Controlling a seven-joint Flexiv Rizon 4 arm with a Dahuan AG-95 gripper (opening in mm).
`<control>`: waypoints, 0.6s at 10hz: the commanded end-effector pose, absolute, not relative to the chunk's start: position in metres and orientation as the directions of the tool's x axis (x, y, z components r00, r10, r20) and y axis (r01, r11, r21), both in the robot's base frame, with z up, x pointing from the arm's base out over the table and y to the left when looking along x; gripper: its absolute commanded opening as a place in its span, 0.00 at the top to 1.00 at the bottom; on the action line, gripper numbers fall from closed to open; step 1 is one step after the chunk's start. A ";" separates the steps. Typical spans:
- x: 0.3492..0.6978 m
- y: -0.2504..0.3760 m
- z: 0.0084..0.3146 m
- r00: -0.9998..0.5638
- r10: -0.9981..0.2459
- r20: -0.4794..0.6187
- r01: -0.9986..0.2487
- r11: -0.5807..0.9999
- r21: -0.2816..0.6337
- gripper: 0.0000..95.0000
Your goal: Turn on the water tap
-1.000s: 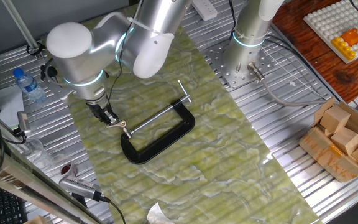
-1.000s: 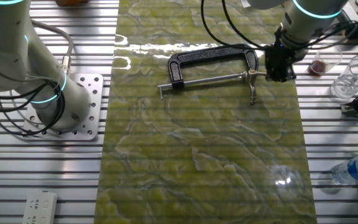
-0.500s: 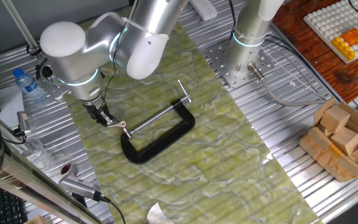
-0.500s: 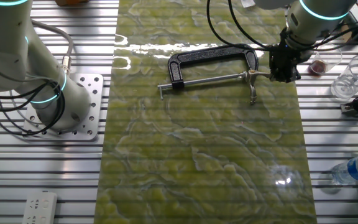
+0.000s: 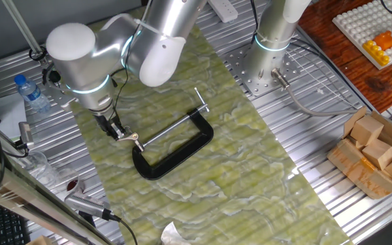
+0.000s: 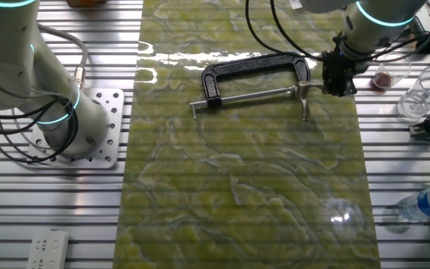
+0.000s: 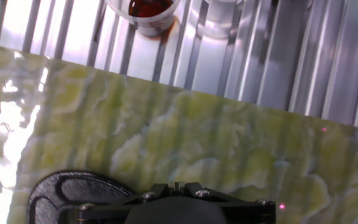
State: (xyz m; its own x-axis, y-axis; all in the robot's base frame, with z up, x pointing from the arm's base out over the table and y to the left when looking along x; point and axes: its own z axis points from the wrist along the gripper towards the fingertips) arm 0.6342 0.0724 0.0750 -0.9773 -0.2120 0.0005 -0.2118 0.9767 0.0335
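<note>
The tool is positioned low over the table, at the handle of the water tap (a small metal tap held in a black C-clamp lying flat on the green mat). The fingers are closed at the handle; the hand view shows only the tool's underside and mat. The step in hand is judged to be engagement of the handle for turning. The next move calls for a wrist rotation about the tap's axis, with the handle kept between the fingers. Open mat is available beside the clamp. A cup and a bottle stand near the tool's side, off the mat edge.
</note>
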 end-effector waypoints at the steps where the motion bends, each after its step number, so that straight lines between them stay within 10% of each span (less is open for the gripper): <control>1: 0.633 0.074 0.074 -0.978 -0.209 0.001 -0.209 0.977 0.031 1.00; 6: 0.634 0.076 0.073 -0.978 -0.208 0.002 -0.208 0.978 0.027 1.00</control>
